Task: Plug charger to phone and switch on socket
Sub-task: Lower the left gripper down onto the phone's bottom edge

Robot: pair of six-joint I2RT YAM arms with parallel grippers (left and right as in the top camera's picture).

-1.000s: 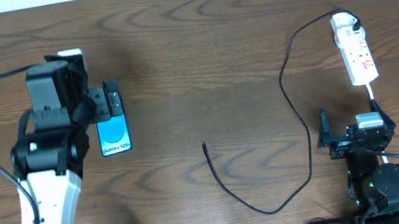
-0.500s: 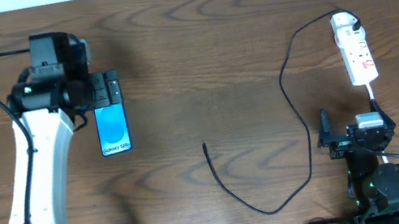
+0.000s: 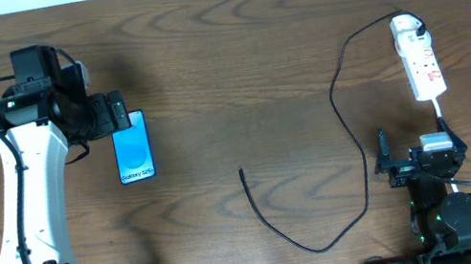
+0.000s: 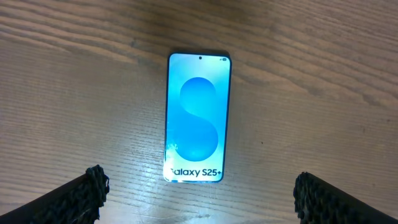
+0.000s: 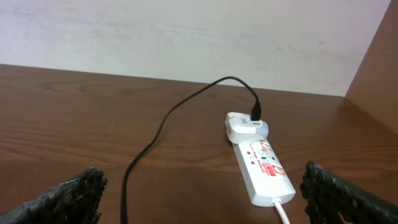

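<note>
Lying flat on the bench (image 3: 222,57), the phone (image 3: 132,147) sits just by the left gripper (image 3: 122,113), which is spread wide. The right gripper (image 3: 385,162) is spread wide too, near the socket (image 3: 419,61) with the charger (image 3: 350,121) plugged in.

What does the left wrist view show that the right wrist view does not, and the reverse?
Only the left wrist view: the slim black-edged phone with light-blue screen, lying flat. Only the right wrist view: the short white power strip, the thin black charger cable plugged in at its rounded end, and a pale wall. Both: the brown wooden table and an open, empty gripper: the left gripper, the right gripper.
</note>
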